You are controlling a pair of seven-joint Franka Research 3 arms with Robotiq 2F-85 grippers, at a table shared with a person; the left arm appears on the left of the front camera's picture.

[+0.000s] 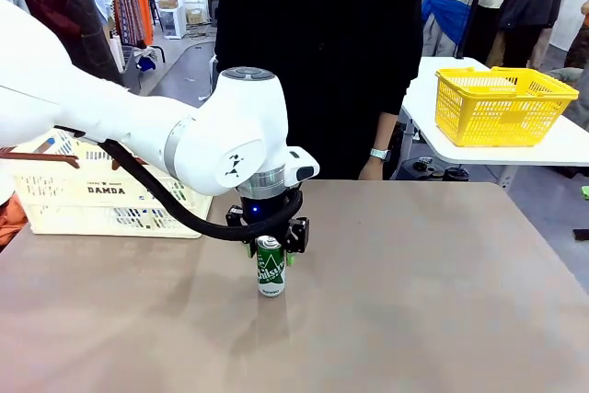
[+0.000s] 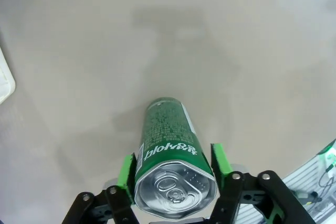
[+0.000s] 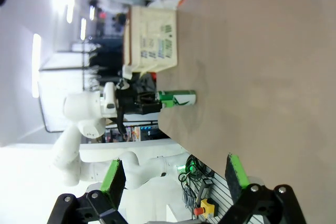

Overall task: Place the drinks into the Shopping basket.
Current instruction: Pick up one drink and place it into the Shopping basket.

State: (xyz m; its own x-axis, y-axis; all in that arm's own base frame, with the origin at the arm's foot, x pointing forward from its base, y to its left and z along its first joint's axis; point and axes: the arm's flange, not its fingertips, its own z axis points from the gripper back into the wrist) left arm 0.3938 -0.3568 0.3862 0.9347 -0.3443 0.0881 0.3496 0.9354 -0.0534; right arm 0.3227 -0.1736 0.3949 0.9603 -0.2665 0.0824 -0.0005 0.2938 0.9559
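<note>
One green can [image 1: 270, 265] stands upright on the table [image 1: 414, 301], just left of centre in the front view. Left gripper [image 1: 270, 250] comes down over its top, green pads [image 2: 126, 170] flanking both sides of the can; whether they press it yet, I cannot tell. Shopping basket [image 1: 110, 195] sits at the left edge. Right gripper [image 3: 176, 174] hangs off the table edge, jaws spread wide.

**Green can upright mid-table, basket at far left**

A slim green drink can [image 1: 270, 266] with white lettering and a silver top stands upright near the table's middle. The cream-white slotted plastic Shopping basket [image 1: 101, 195], brown-rimmed and marked "DAMDA", sits at the far left.
</note>
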